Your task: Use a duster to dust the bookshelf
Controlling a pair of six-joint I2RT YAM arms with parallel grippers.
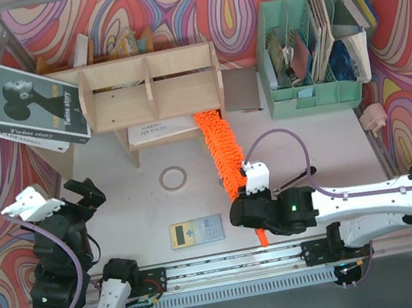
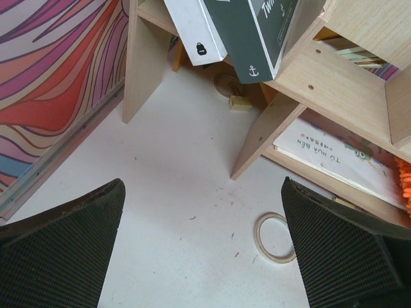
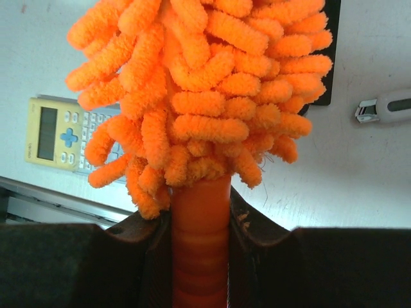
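Observation:
The light plywood bookshelf (image 1: 148, 92) stands at the back centre; its legs and lower board show in the left wrist view (image 2: 334, 83). The orange duster (image 1: 220, 152) lies stretched from my right gripper toward the shelf, its fluffy tip under the shelf's right end. My right gripper (image 1: 255, 221) is shut on the duster's orange handle (image 3: 200, 218), with the fluffy head (image 3: 199, 83) just beyond the jaws. My left gripper (image 1: 78, 195) is open and empty above the table left of the shelf; its fingers (image 2: 70, 237) are spread wide.
A grey-and-yellow calculator (image 1: 197, 230) lies near the front. A tape ring (image 1: 173, 178) lies before the shelf. A large dark book (image 1: 19, 102) leans on the shelf's left end. A mint-green organiser (image 1: 307, 50) stands back right. A white utility knife (image 3: 385, 106) lies nearby.

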